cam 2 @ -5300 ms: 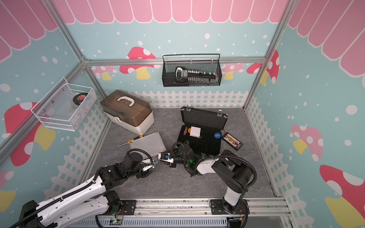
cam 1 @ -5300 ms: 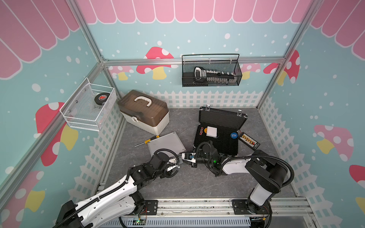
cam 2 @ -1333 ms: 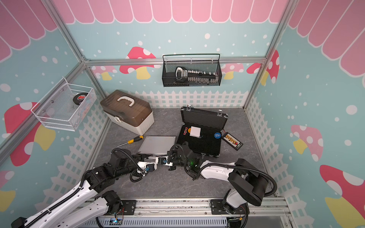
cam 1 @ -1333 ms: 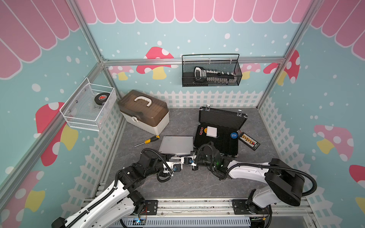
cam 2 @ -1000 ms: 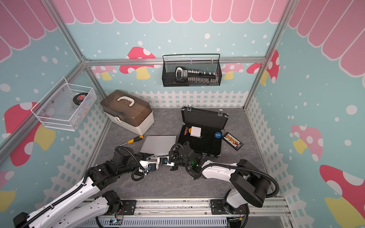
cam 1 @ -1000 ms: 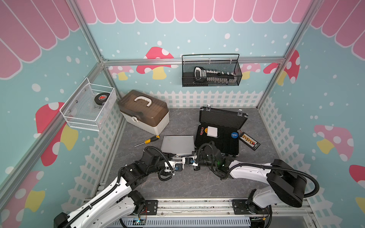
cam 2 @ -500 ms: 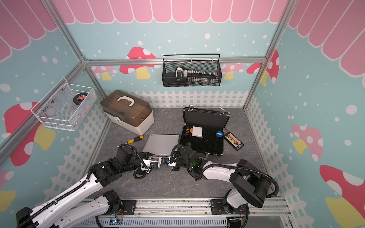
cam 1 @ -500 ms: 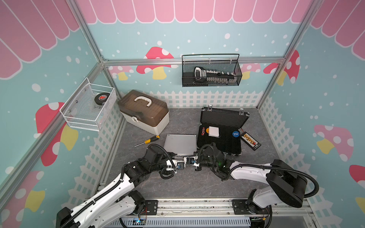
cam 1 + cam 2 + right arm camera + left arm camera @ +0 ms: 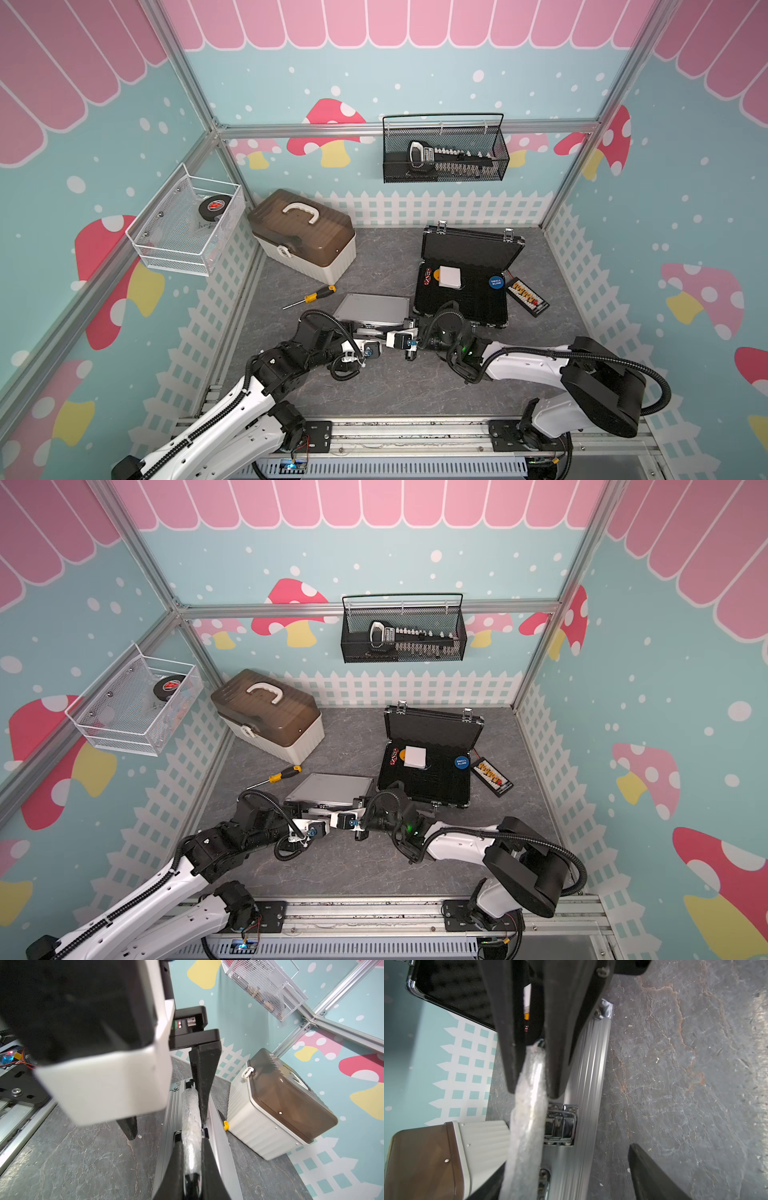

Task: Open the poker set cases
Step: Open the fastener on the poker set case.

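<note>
The black poker case (image 9: 471,253) stands open just beyond the right gripper (image 9: 191,1142), its lid propped upright. Well beyond the left gripper (image 9: 167,1128) sits a white storage box (image 9: 303,237) with a brown lid. The silver poker case (image 9: 372,307) is closed and tilted, its raised near edge right at both grippers. The right gripper is clamped on that case's film-wrapped handle (image 9: 527,1109). The left gripper's fingers are spread wide either side of the same handle, pinching nothing, with a chrome latch (image 9: 560,1124) just ahead of their gap.
</note>
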Controlling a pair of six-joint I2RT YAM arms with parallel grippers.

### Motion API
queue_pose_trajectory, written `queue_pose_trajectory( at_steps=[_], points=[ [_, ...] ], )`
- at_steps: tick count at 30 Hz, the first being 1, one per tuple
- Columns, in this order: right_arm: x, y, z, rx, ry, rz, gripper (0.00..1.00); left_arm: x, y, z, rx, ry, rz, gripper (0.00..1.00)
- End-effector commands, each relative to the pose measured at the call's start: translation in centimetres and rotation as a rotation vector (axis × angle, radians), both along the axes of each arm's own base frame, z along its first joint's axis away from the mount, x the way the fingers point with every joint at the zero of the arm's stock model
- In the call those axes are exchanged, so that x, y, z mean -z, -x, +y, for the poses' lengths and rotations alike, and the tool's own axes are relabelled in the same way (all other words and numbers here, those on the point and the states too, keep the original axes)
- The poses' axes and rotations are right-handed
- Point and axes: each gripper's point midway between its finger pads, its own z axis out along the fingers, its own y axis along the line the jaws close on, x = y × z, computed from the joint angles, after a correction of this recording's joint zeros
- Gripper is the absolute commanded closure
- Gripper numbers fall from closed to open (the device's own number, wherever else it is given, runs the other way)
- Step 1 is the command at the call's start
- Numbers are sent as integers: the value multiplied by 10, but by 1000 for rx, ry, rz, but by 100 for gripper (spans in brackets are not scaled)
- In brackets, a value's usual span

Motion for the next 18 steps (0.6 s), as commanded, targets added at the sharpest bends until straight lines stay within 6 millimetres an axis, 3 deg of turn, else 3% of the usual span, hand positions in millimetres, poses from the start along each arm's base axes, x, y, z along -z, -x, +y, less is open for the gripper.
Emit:
queue_pose_trajectory(
  at_steps=[1, 6, 18],
  points=[
    [-58, 13, -1, -53, -153, -123, 100, -3, -5, 0, -12, 7, 3, 25],
    [-57, 13, -2, -49, -151, -116, 100, -3, 4, -13, 60, 42, 48, 26],
    [-57, 13, 1, -60, -152, -106, 100, -19, -5, -28, 106, 119, -45, 26]
  ],
)
